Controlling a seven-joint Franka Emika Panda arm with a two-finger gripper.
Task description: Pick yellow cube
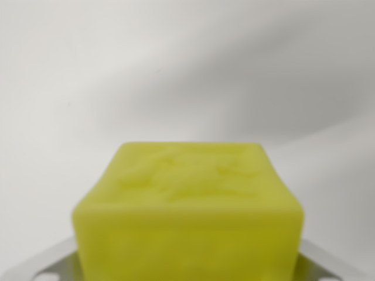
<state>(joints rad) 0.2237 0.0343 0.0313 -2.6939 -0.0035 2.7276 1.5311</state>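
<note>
One cube (187,216) is filling the lower middle of the wrist view, close to the lens and slightly blurred.

Its bottom is being cut off by the frame's lower edge, so what it is resting on, or whether it is lifted, cannot be told. Grey metal fingers (44,268) are showing only as slivers at the wrist view's left and right lower corners, just beside the cube's sides; their tips are hidden, so I cannot tell whether they are gripping it or standing apart. No writing or label is showing on the yellow faces, only faint mottling on top. The cube is sitting square to the camera, one flat face toward the lens, top face receding; no long axis is standing out. Behind it, a pale bench (187,70) is lying under soft shadows.
</note>
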